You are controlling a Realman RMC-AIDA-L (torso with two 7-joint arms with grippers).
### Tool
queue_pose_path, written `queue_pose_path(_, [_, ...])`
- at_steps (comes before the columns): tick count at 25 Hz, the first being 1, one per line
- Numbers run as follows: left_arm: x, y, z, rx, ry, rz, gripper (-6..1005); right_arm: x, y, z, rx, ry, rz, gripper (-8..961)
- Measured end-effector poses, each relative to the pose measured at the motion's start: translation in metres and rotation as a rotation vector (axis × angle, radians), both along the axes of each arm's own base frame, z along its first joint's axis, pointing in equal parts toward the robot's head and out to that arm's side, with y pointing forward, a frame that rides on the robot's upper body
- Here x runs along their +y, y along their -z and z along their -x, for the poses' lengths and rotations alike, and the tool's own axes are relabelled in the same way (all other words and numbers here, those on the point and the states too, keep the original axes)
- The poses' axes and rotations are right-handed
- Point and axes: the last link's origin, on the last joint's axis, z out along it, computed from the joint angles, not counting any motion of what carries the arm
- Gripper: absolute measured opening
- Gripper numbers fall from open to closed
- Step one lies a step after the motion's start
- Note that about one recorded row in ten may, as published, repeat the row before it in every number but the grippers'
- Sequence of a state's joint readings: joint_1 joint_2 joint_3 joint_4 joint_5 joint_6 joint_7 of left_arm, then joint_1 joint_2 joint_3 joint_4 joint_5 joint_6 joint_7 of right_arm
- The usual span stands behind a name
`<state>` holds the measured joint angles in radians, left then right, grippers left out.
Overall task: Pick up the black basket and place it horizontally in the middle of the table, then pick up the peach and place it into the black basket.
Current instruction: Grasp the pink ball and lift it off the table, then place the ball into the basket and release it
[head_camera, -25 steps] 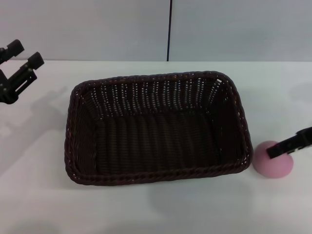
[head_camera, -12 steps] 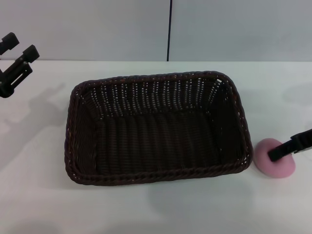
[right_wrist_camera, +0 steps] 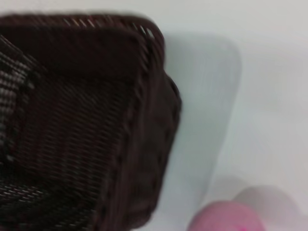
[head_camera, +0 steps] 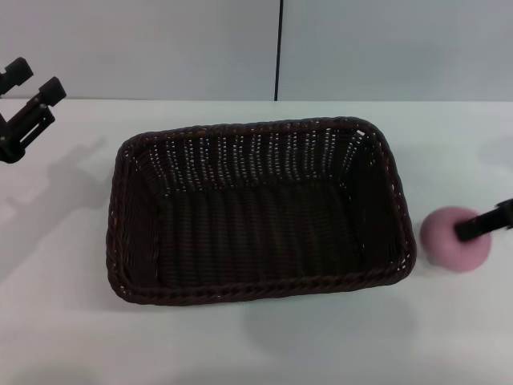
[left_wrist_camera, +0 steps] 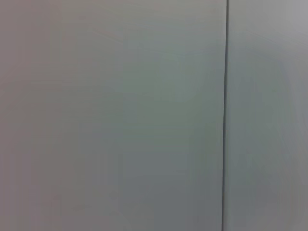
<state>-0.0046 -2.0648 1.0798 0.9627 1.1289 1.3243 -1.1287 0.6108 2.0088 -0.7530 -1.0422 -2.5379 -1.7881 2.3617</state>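
The black basket (head_camera: 260, 212) lies lengthwise across the middle of the white table (head_camera: 264, 337), open side up and empty. Its corner also shows in the right wrist view (right_wrist_camera: 82, 120). The pink peach (head_camera: 455, 239) is held in my right gripper just right of the basket's right end, apart from it, and shows in the right wrist view (right_wrist_camera: 228, 217) too. My right gripper (head_camera: 486, 222) reaches in from the right edge and overlaps the peach's upper right side. My left gripper (head_camera: 38, 79) is open and empty, raised at the far left, well away from the basket.
A grey wall (head_camera: 160, 48) with a dark vertical seam (head_camera: 279, 48) stands behind the table. The left wrist view shows only this wall (left_wrist_camera: 120, 115). Bare tabletop lies in front of the basket and to its left.
The peach has shifted slightly to the right and farther back. My right gripper has drawn back towards the right edge along with it. My left gripper has hardly moved.
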Motion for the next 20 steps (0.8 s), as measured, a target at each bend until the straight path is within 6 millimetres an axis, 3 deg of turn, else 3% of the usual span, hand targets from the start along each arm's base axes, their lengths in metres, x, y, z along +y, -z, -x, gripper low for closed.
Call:
queue_pose_path(3, [-0.001, 0.001, 0.001, 0.000, -0.003, 0.001, 533, -0.008, -0.024, 0.012, 0.034, -0.037, -0.050, 216])
queue_pose_path(4, [-0.001, 0.001, 0.002, 0.003, -0.004, 0.000, 533, -0.015, -0.044, 0.024, 0.042, -0.070, -0.093, 204])
queue_pose_path(5, [-0.002, 0.002, 0.003, 0.005, -0.005, -0.001, 533, -0.015, -0.044, 0.024, 0.042, -0.070, -0.093, 199])
queue_pose_path(11, [-0.003, 0.005, 0.006, 0.006, -0.012, 0.002, 533, -0.037, -0.079, 0.073, 0.101, -0.261, -0.158, 171])
queue_pose_path(12, [-0.004, 0.006, 0.007, 0.011, -0.011, 0.000, 533, -0.037, -0.078, 0.086, 0.157, -0.322, -0.164, 166])
queue_pose_path(14, [-0.004, 0.006, 0.007, 0.013, -0.011, -0.001, 533, -0.035, -0.074, 0.091, 0.184, -0.353, -0.160, 154])
queue_pose_path(16, [-0.004, 0.008, 0.008, 0.019, -0.010, -0.005, 533, -0.025, -0.058, 0.097, 0.227, -0.404, -0.131, 141])
queue_pose_path(17, [-0.004, 0.011, 0.009, 0.014, -0.012, -0.003, 533, -0.013, -0.039, 0.100, 0.267, -0.424, -0.099, 135])
queue_pose_path(18, [-0.004, 0.011, 0.009, 0.014, -0.012, -0.003, 533, -0.013, -0.039, 0.100, 0.267, -0.424, -0.099, 129])
queue_pose_path(20, [-0.004, 0.012, 0.010, 0.007, -0.013, -0.001, 533, 0.002, -0.020, 0.101, 0.307, -0.407, -0.082, 134])
